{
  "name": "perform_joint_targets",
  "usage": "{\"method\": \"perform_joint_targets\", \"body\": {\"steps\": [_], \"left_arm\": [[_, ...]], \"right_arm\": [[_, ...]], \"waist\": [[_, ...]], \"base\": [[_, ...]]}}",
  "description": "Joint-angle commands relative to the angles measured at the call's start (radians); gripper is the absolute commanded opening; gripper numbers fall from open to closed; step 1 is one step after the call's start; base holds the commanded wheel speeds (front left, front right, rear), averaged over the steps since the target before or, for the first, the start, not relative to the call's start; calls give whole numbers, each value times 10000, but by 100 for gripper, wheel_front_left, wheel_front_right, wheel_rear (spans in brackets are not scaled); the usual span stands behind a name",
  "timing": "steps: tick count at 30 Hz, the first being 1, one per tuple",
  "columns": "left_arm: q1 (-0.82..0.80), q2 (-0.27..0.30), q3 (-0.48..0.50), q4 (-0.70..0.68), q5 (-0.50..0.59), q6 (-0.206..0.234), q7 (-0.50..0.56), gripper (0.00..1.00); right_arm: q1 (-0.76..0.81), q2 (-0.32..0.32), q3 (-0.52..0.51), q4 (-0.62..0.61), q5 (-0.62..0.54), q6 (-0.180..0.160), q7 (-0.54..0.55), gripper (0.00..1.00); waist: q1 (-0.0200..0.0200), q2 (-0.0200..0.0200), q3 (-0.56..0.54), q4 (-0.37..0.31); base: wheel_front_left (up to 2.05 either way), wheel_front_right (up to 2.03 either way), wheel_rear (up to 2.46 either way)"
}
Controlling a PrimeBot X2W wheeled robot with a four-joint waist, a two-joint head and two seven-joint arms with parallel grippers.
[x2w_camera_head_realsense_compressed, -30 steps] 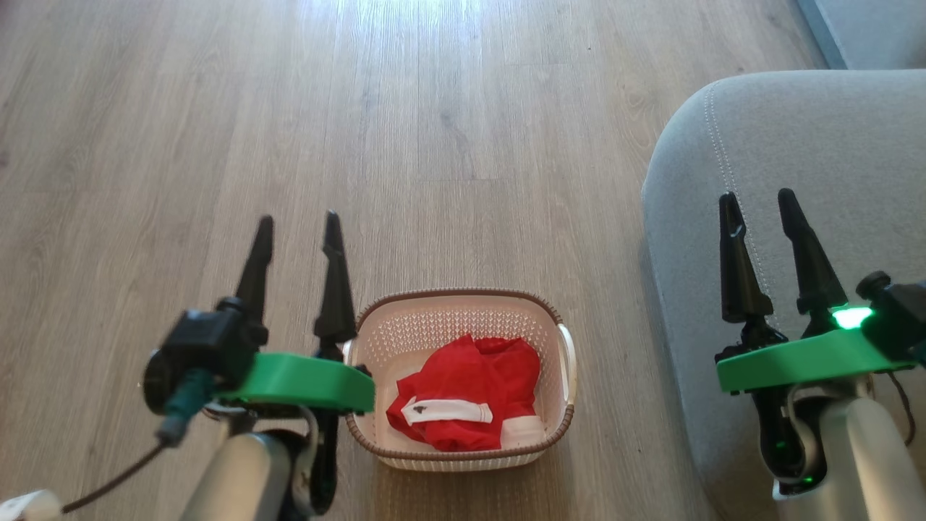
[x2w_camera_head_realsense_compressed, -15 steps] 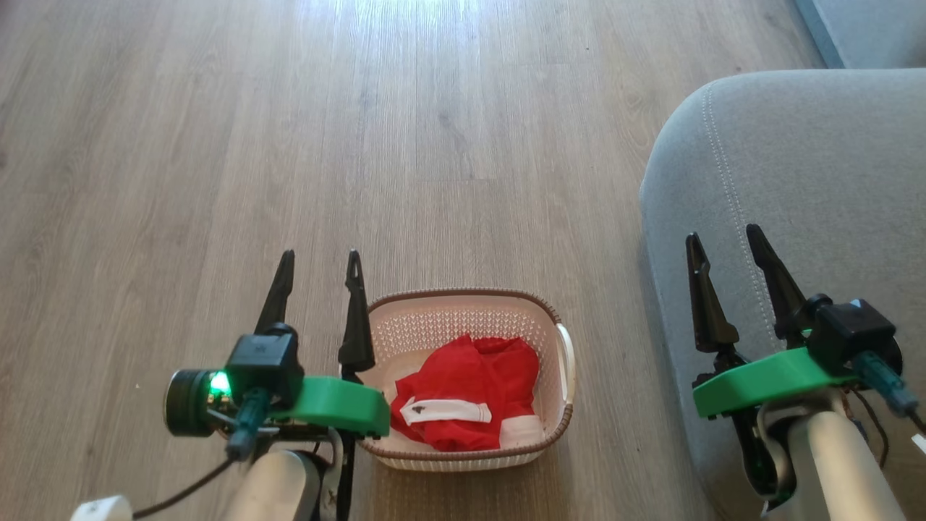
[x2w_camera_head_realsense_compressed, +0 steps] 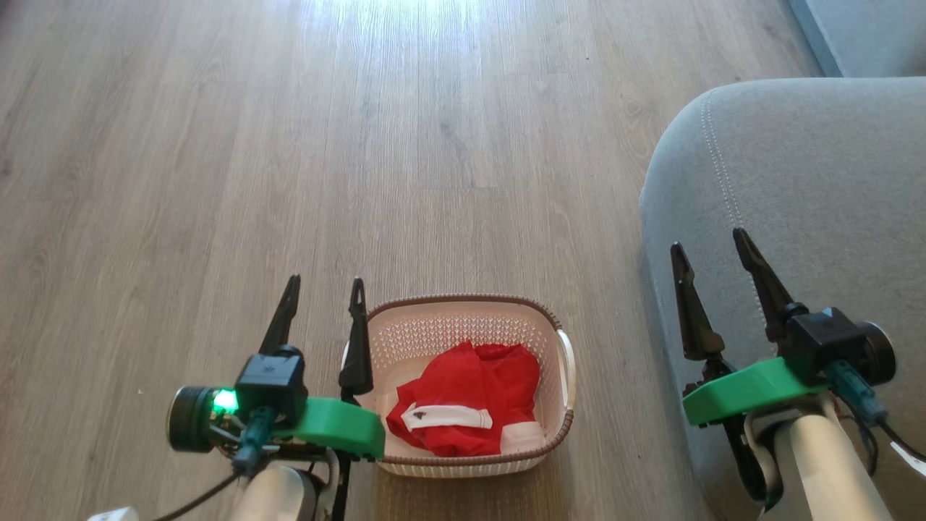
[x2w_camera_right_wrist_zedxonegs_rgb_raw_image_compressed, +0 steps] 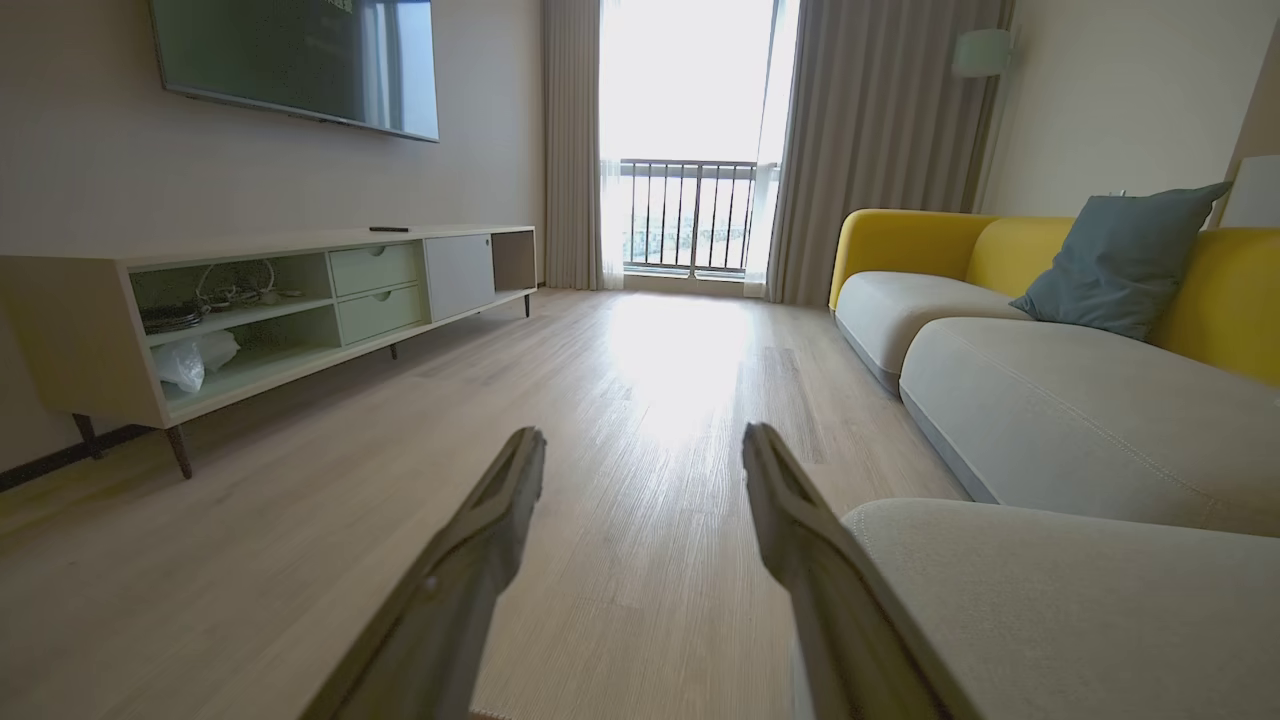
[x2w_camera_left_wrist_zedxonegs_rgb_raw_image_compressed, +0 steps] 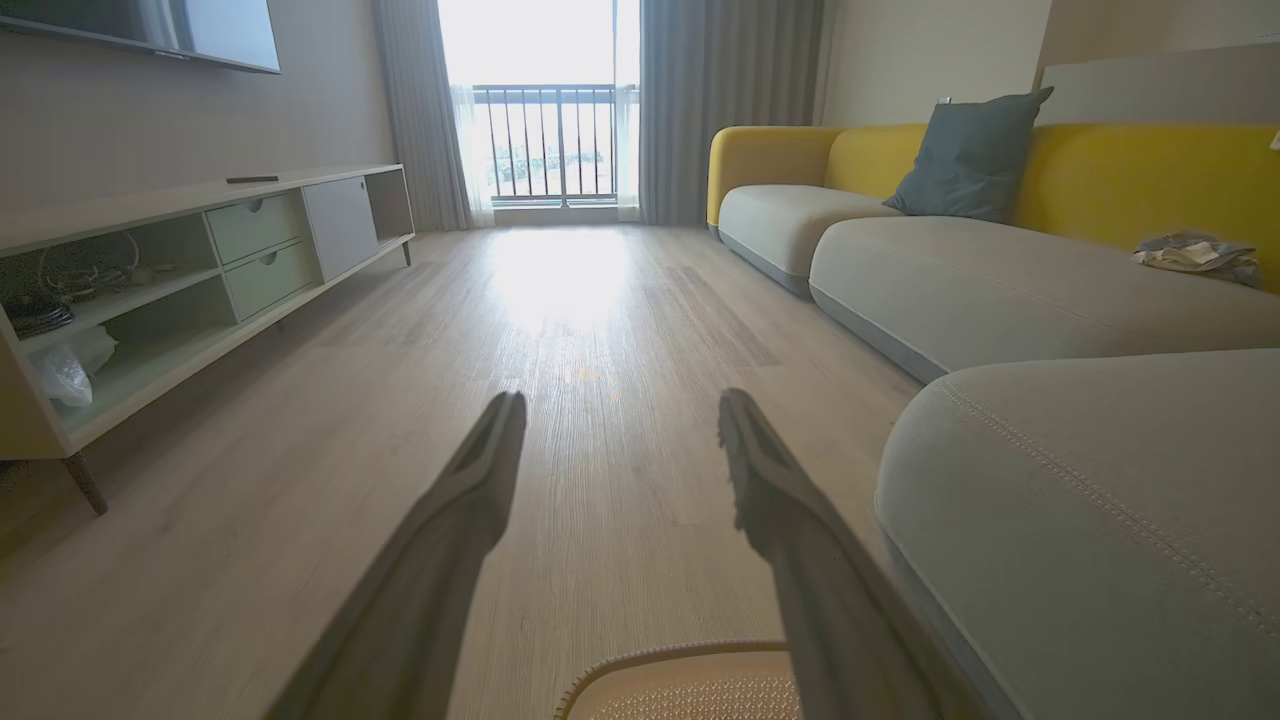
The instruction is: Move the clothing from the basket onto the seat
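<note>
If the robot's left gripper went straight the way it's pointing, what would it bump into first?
Probably nothing close: the left gripper points over wooden floor toward the far balcony window, passing above the basket and left of the seat. Depth is unclear.

A low cabinet [x2w_camera_right_wrist_zedxonegs_rgb_raw_image_compressed: 300, 300] stands along the wall under a television [x2w_camera_right_wrist_zedxonegs_rgb_raw_image_compressed: 300, 55]; a blue pillow [x2w_camera_right_wrist_zedxonegs_rgb_raw_image_compressed: 1120, 262] leans opposite, and what may be crumpled cloth [x2w_camera_left_wrist_zedxonegs_rgb_raw_image_compressed: 1192, 256] lies near it.
</note>
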Motion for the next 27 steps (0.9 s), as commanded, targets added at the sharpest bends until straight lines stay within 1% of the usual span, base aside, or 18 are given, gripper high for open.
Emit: {"method": "perform_joint_targets", "body": {"steps": [1, 6, 19, 22, 27], "left_arm": [[-322, -62, 444, -293, -100, -83, -124, 100], [-273, -67, 422, -57, -398, -201, -124, 100], [-310, -69, 189, 628, -574, -334, -124, 100], [-414, -69, 29, 877, -644, -435, -124, 100], [-904, -69, -209, 909, -525, -326, -124, 100]], "right_arm": [[-322, -68, 273, -201, -31, 4, -99, 100], [-310, -40, 178, 123, 202, 4, -99, 100], [-402, -55, 184, 719, 389, 4, -99, 100], [-465, -106, 157, 740, 440, 4, -99, 100], [-664, -263, 96, 667, 518, 4, -99, 100]], "waist": [[0, 0, -22, -6], [0, 0, 13, -43], [0, 0, 250, -200], [0, 0, 548, -267], [0, 0, 1352, -350]], "base": [[0, 0, 0], [0, 0, 0], [0, 0, 0], [0, 0, 0], [0, 0, 0]]}}
